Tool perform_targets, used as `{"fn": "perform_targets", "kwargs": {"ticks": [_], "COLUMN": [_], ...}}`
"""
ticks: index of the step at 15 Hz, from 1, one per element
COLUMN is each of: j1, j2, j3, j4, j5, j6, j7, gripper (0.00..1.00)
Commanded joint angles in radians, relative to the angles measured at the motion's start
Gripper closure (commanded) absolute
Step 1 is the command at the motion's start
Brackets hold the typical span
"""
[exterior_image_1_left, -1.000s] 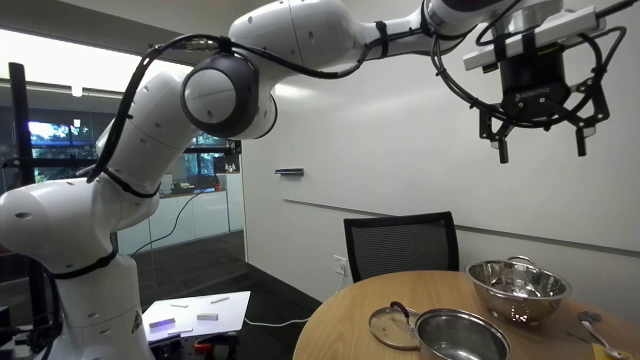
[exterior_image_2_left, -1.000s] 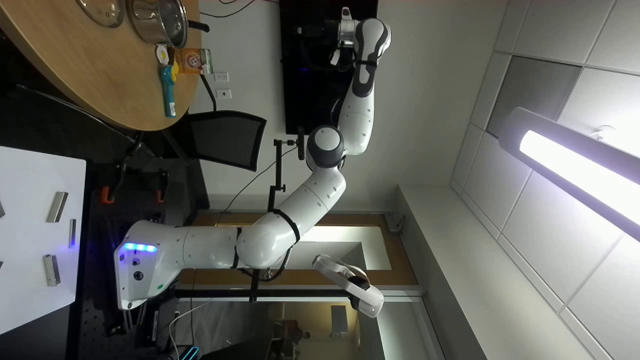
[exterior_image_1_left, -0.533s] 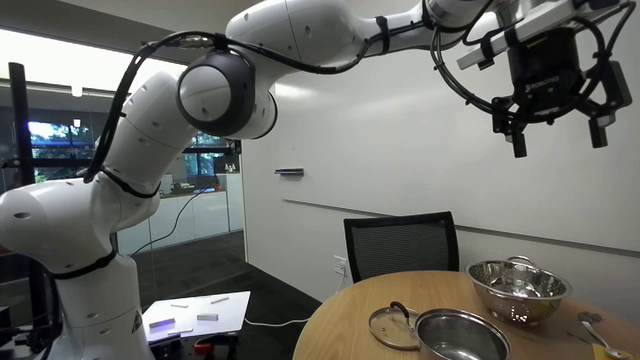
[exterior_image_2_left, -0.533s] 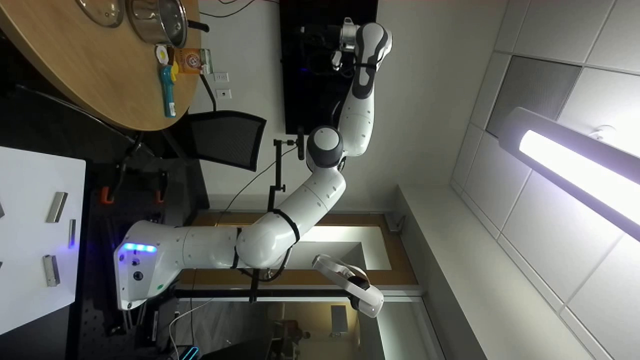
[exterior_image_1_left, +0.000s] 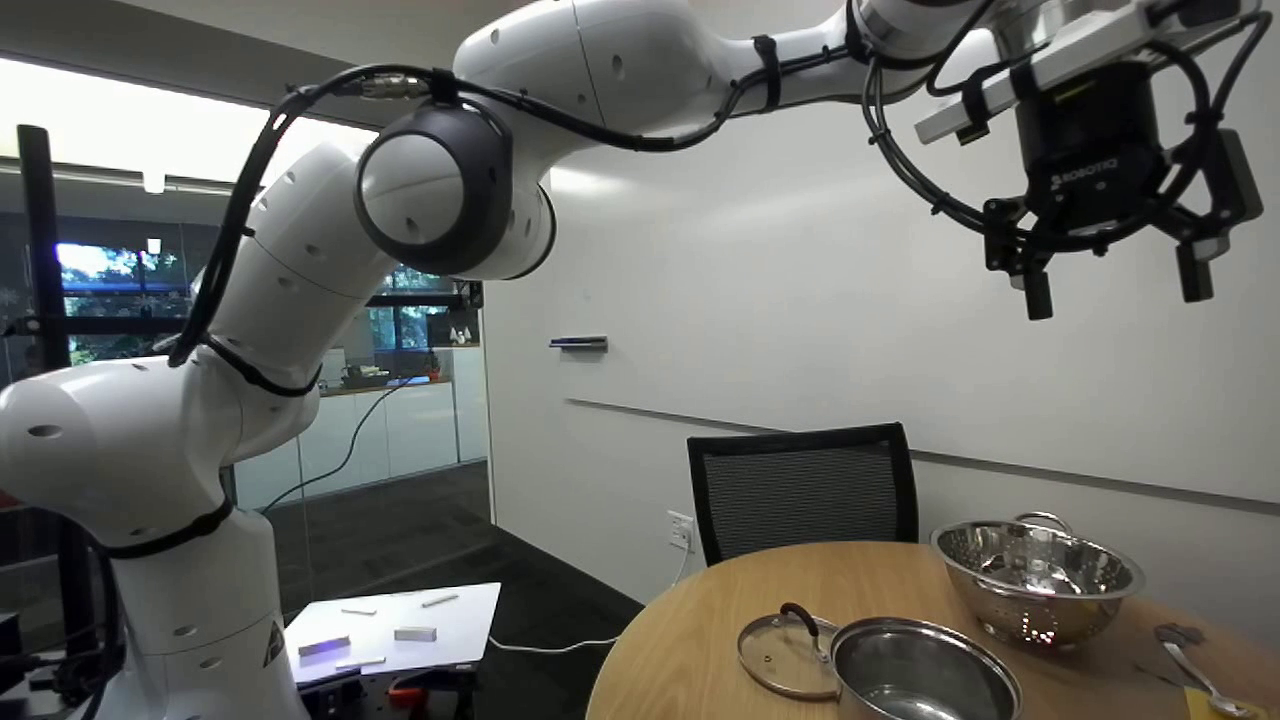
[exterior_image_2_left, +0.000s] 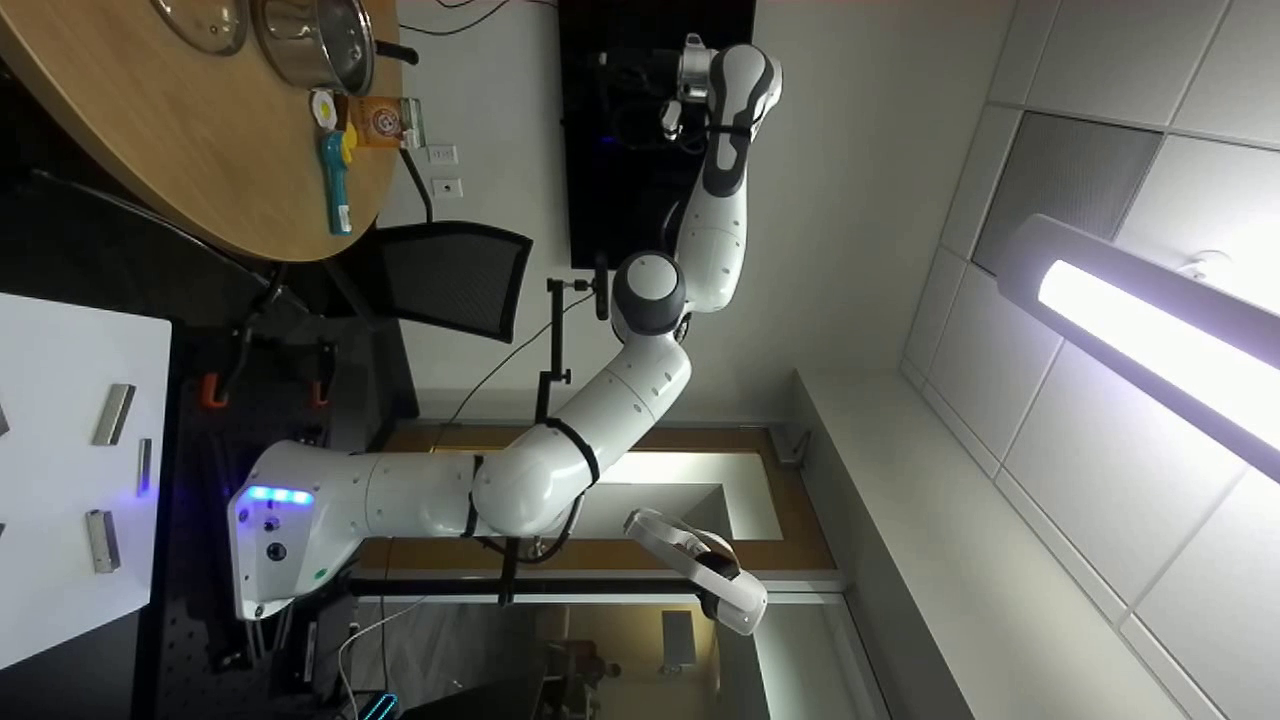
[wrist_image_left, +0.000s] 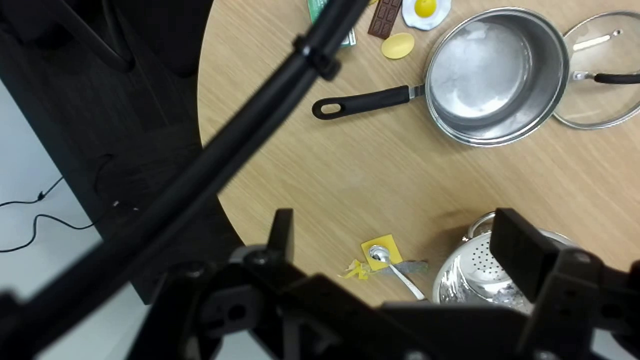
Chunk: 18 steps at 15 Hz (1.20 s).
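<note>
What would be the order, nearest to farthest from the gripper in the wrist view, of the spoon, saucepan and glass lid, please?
1. Spoon, not held, seen between the sides of the open gripper.
2. Saucepan, toward the picture's upper right.
3. Glass lid, beyond the saucepan at the right edge.

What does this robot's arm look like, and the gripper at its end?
The arm is glossy white with rounded segments, a dark grey joint ring, black cables and black straps. A blue light strip glows near its base. The gripper is black, with two stubby fingers and pale ROBOTIQ lettering.
</note>
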Motion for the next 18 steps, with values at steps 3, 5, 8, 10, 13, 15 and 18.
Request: {"fn": "perform_targets", "kwargs": {"ticks": [3,5,8,10,13,15,18], "j1": [0.000,0.000,0.053,0.098,0.154,0.171,0.171], "j2": [0.000,0.000,0.025,0.052,0.094,0.116,0.129], "j3": [0.000,0.000,0.001,-0.009,-0.017,-0.025,-0.045], "j4": [0.000,0.000,0.010,0.019,0.038,0.053,0.072], "j5": [0.000,0.000,-0.004,-0.010,-0.005,-0.002,-0.004], "j6": [0.000,0.000,-0.006,-0.008,-0.005,0.000,-0.013], "j7": [0.000,0.000,0.098,0.230,0.439,0.566,0.718], "gripper": [0.00,0.00,0.00,0.00,0.00,0.00,0.00]}}
